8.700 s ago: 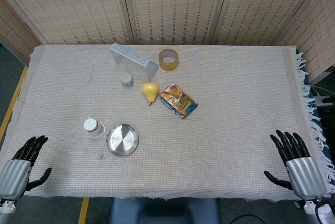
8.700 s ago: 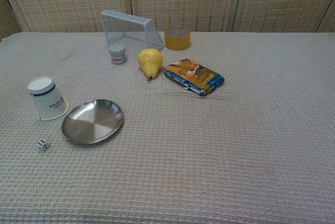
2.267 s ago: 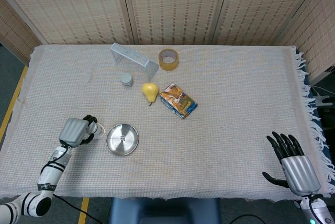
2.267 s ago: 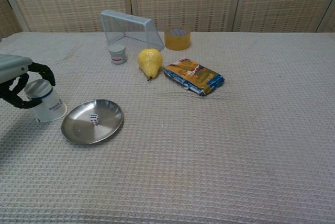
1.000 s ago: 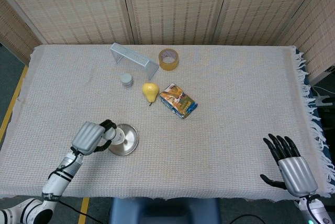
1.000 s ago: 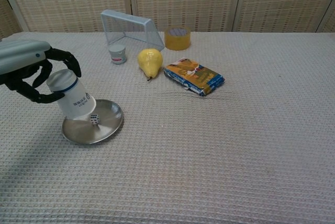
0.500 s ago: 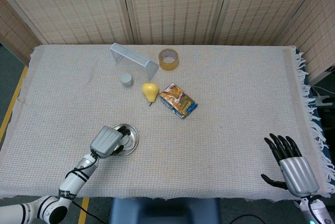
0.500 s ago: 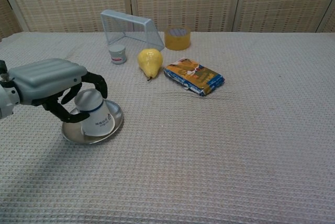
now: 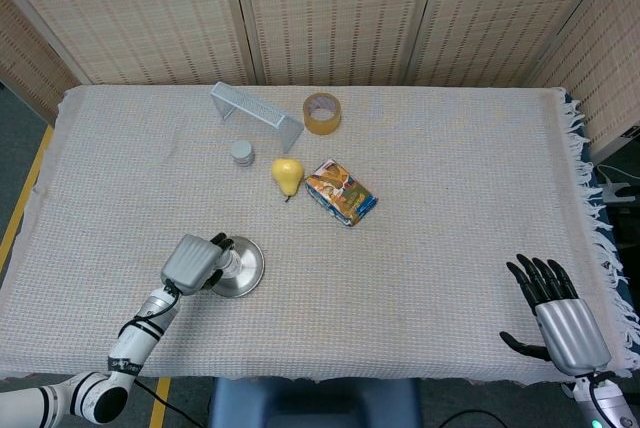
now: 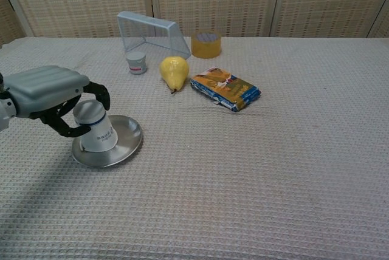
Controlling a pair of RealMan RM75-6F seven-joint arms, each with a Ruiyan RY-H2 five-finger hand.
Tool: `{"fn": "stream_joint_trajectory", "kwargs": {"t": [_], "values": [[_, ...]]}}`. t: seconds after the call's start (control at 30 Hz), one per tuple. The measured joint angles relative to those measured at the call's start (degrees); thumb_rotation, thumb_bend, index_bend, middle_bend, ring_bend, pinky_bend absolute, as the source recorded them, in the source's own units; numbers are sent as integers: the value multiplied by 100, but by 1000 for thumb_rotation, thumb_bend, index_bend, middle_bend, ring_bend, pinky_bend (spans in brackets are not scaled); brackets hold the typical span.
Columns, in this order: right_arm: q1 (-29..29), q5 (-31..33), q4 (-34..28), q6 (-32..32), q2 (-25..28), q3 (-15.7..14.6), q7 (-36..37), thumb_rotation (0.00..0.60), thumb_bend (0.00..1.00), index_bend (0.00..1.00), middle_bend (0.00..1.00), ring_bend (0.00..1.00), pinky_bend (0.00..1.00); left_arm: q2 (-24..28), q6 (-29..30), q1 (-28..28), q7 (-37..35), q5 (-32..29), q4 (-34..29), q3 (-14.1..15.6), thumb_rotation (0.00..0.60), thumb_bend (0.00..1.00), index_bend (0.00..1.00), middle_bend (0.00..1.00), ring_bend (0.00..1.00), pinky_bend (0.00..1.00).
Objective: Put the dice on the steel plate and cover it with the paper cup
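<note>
- On the steel plate [image 10: 124, 139], the paper cup [image 10: 95, 127] now stands mouth down and upright; half a second ago it was tilted, so your cover looks all but done
- Your left hand [image 10: 51, 97] still grasps the cup near its top; letting go appears to be what remains
- Your right hand [image 9: 560, 314] rests spread and empty, well apart
- The dice is hidden; judge it to be under the cup, since it lay on the plate before the cup came down

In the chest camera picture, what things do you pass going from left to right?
robot hand → paper cup → small grey jar → pear → tape roll → snack packet
</note>
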Motion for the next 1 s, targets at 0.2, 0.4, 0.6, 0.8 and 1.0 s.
{"fn": "stream_joint_trajectory", "kwargs": {"t": [0.2,0.4,0.6,0.8,1.0], "values": [[6,1,2,-23,-10,-7,-11,474,79,0,0,0,0,107,169,65,10,-58,-131,-14,600,513,490,702,694,889],[0,-7,-2,-6,-10,-6,-11,472,78,0,0,0,0,302,-199,26,-392,-148,-440,21,600,514,488,702,694,888],[-19,-23,-11,25,3,-16,-4,473,79,0,0,0,0,384,-354,-39,-683,-20,-560,48,600,515,488,702,694,887],[-23,-23,-9,35,12,-13,11,473,79,0,0,0,0,408,-360,-75,-1104,261,-439,45,600,515,492,706,694,887],[-37,-43,-19,62,9,-18,-11,474,79,0,0,0,0,209,-274,-95,-873,65,-82,9,600,514,492,708,694,888]]}}
